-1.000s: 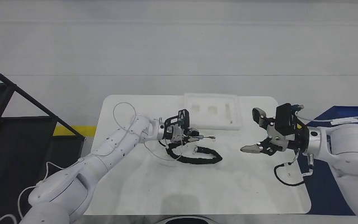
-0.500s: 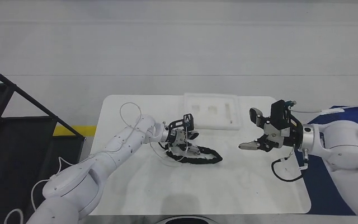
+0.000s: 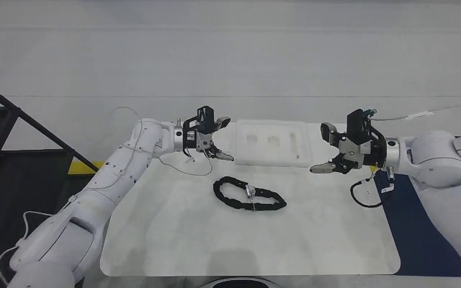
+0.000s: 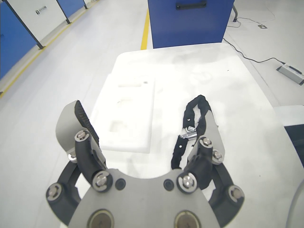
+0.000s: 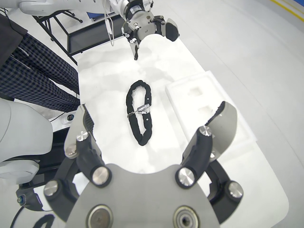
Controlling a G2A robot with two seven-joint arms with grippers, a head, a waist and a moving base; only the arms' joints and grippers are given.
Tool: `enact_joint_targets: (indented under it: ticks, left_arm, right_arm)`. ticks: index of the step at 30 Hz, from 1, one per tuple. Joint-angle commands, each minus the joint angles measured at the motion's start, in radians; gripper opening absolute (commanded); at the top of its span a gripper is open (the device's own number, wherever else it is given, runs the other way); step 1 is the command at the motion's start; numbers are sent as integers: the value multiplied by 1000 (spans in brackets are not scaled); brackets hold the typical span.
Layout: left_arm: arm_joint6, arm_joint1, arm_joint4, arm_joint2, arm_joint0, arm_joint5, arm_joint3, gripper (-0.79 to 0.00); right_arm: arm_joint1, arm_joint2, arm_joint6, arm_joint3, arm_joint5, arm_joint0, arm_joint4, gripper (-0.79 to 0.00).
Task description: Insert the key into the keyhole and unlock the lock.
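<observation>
A black fabric-covered chain lock lies in a closed loop on the white table. Small silver metal parts sit at the middle of the loop, where lock and key cannot be told apart. My left gripper hovers open and empty behind and to the left of the chain, near the foam tray's corner. In the left wrist view the chain lock lies past one finger. My right gripper is open and empty to the right of the chain. The right wrist view shows the left gripper beyond the loop.
A white foam tray with shallow recesses rests along the table's back edge, between the two grippers. A black metal frame stands off the table's left side. A blue cabinet stands past the table's far end.
My left gripper has let go of the silver parts at the chain and drawn back and to the left, now open. The right gripper has shifted toward the table's back edge.
</observation>
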Motion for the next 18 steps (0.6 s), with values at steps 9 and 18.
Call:
enact_joint_targets:
  ticks: [9, 18]
  left_arm:
    - [46, 203, 45, -153, 78, 1, -240, 0]
    - [165, 342, 88, -232, 113, 1, -323, 0]
  right_arm:
    - [4, -30, -63, 74, -42, 78, 39, 0]
    - [12, -32, -106, 68, -42, 77, 1, 0]
